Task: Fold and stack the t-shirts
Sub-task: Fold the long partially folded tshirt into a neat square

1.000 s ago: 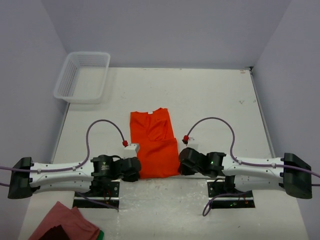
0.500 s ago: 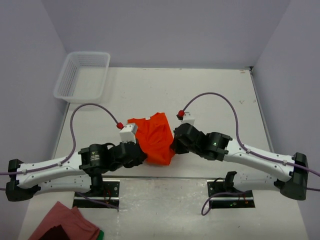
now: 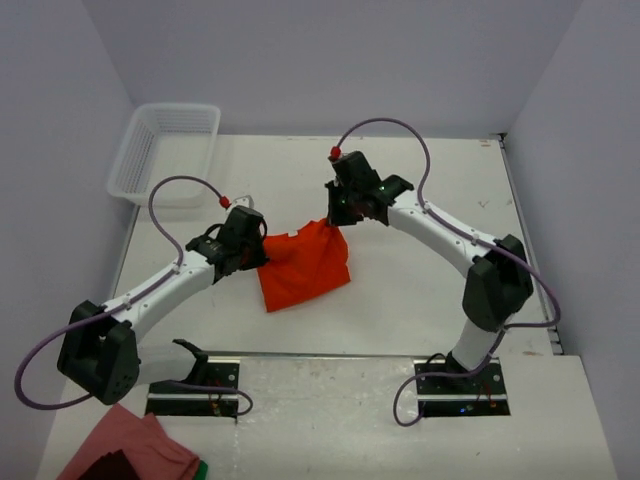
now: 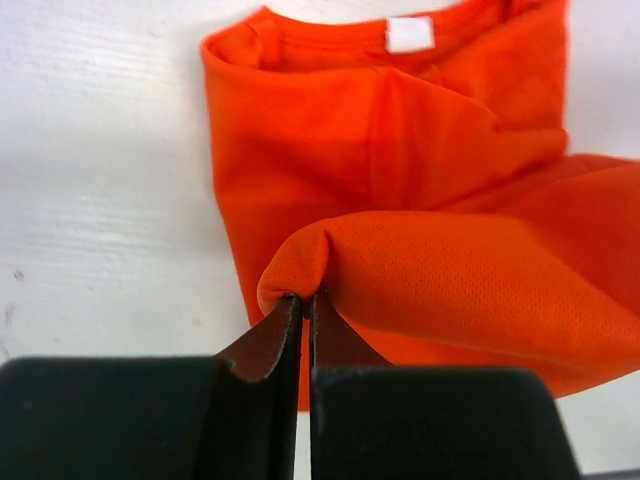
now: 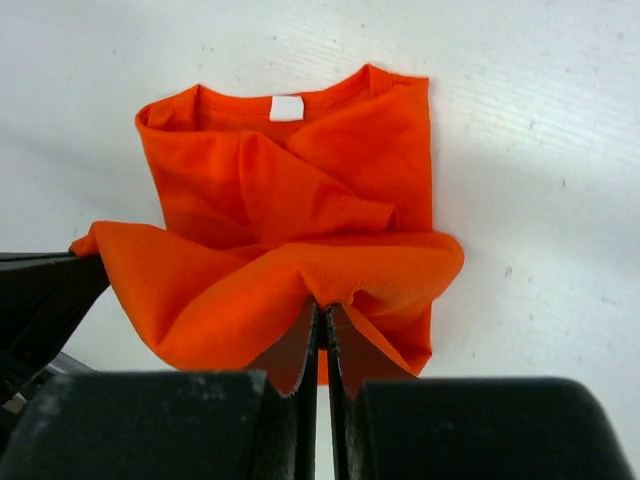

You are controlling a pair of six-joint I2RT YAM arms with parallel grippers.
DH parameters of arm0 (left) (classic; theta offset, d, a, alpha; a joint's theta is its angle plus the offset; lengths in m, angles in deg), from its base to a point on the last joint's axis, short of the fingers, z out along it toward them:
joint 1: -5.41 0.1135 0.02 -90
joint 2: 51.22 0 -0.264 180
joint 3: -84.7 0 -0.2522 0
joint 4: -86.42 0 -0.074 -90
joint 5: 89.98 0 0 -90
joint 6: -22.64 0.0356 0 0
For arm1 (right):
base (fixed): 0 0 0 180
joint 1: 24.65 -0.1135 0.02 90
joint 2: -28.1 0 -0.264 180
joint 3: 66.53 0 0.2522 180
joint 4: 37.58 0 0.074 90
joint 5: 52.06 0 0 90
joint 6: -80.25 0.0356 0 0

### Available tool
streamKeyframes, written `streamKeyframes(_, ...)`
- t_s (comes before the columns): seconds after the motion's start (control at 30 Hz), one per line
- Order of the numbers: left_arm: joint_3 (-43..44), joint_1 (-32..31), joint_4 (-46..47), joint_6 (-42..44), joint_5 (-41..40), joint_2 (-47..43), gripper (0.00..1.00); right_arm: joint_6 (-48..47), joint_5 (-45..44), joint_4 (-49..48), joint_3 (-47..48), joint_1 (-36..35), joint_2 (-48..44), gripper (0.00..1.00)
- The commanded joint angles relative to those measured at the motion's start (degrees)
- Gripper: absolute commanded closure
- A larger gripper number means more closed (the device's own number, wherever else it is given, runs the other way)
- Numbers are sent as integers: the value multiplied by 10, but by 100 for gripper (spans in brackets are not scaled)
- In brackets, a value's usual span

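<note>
One orange-red t-shirt [image 3: 303, 272] lies partly on the white table, bunched and half lifted. My left gripper [image 3: 262, 250] is shut on a fold at its left edge, and my right gripper [image 3: 335, 222] is shut on a fold at its far right corner. In the left wrist view the jaws [image 4: 305, 295] pinch a rounded fold of the t-shirt [image 4: 400, 150], whose collar and white label lie flat beyond. The right wrist view shows the jaws [image 5: 325, 305] pinching a raised edge of the t-shirt [image 5: 300, 180] that drapes above the collar part.
A white mesh basket [image 3: 130, 152] stands at the far left corner. A dull red cloth [image 3: 125, 450] lies at the near left edge, by the left arm's base. Grey walls enclose the table on three sides.
Both arms have swung from the near edge out over the table, carrying the t-shirt's near edge up and toward the collar. The flat t-shirt is now bunched and raised.
</note>
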Motion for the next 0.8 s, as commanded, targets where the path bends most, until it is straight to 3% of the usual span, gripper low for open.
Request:
streamKeyframes(0.0,27,67,80,66,41,45,100,-67,96,-6,84,38,80,100)
streamKeyframes(0.17,68,147,125,90,-1,124,100,-102,169,30,274,92,257,100)
streamKeyframes(0.27,110,194,151,101,20,176,100,-136,190,74,421,103,360,97)
streamKeyframes(0.33,146,198,180,124,5,221,76,-152,183,76,482,108,389,76)
streamKeyframes(0.37,161,198,184,134,9,235,57,-157,180,76,495,111,405,55)
streamKeyframes(0.43,198,188,196,158,-26,252,43,-174,145,51,475,111,393,49)
streamKeyframes(0.47,207,183,200,170,-42,249,37,-179,135,33,448,112,359,28)
streamKeyframes(0.53,213,173,230,196,-76,221,10,-189,110,18,410,113,333,24)
streamKeyframes(0.7,248,169,179,183,-54,196,16,-165,84,19,324,112,241,23)
streamKeyframes(0.77,247,156,169,184,-28,194,26,-133,69,20,291,113,216,35)
